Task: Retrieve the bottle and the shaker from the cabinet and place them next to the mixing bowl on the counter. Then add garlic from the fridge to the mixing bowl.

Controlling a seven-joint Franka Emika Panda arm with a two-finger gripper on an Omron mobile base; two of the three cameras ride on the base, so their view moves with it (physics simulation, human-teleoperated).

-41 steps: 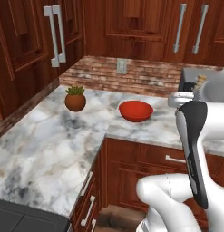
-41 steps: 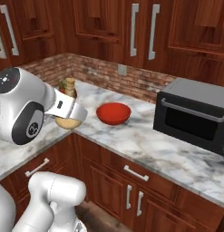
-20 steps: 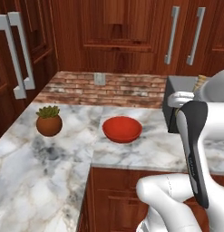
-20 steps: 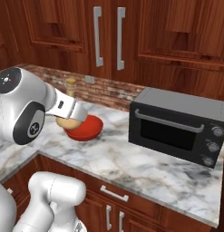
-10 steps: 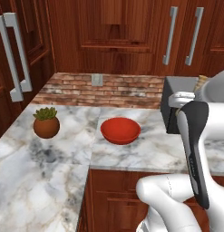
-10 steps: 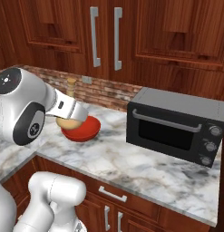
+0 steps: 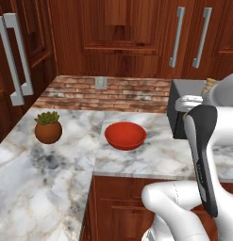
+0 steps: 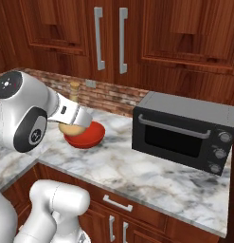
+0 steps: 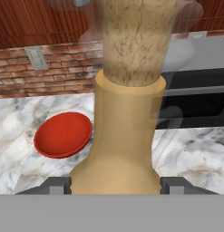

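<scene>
Counter [image 7: 52,174] first: your white marble top now sits squarely ahead, because the base has driven since 2 seconds back and both base views have swung right, bringing the microwave [image 8: 184,130] nearer. Next down in size, the red bowl [image 7: 125,135] rests empty near the brick wall. Smaller again, the tan bottle [image 9: 124,131] is held by its round base between the jaws, partly closed on it, carried above the counter just short of the bowl. By my reading 1 of 3 items is fetched; placing it, the shaker and garlic remain.
</scene>
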